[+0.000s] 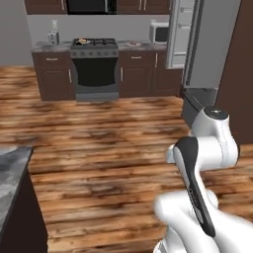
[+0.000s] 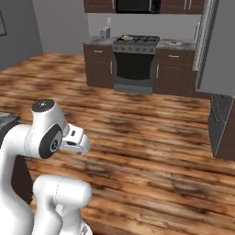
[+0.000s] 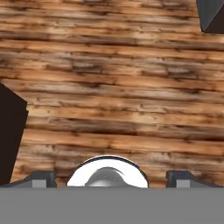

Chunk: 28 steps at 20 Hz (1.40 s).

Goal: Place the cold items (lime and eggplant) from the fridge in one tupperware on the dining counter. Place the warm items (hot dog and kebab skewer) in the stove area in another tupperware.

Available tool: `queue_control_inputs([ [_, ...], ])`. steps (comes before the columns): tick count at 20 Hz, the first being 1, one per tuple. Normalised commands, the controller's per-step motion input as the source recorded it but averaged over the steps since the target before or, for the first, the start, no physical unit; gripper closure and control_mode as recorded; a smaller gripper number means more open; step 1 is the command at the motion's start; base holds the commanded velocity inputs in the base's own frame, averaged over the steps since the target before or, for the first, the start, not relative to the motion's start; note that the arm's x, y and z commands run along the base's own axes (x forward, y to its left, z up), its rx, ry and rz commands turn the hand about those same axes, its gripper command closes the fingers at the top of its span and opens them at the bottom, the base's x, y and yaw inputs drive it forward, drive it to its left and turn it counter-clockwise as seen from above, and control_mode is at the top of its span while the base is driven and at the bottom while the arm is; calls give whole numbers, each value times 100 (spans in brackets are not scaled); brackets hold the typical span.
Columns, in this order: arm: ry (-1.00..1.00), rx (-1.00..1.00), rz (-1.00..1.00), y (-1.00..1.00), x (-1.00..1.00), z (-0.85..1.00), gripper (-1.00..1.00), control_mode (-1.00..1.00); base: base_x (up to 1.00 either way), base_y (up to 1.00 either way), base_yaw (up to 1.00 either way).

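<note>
Fridge (image 1: 197,44) door ajar; pincer (image 3: 111,177) spread wide, nothing held.

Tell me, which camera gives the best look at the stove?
The left base view: the stove faces the camera squarely, burners and oven door plain. The right base view has it too, slightly angled. The hand view looks down at the wood floor.

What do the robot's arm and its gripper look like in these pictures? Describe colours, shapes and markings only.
The arm is built of glossy white, rounded tube-like segments, with dark grey to black panels at the joints and a round grey cap on top of one joint. A long dark strip runs down one link in the left base view. The gripper has two small dark grey, blocky fingertips.
</note>
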Motion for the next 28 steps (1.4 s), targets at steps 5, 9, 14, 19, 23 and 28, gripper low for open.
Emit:
queue_control_inputs([
  [5,0,0,0,0,0,0,-100,100,100,0,0],
  [9,0,0,0,0,0,0,-100,100,100,0,0],
  [14,0,0,0,0,0,0,-100,100,100,0,0],
  [19,0,0,0,0,0,0,-100,100,100,0,0],
  [23,0,0,0,0,0,0,-100,100,100,0,0],
  [28,0,0,0,0,0,0,-100,100,100,0,0],
])
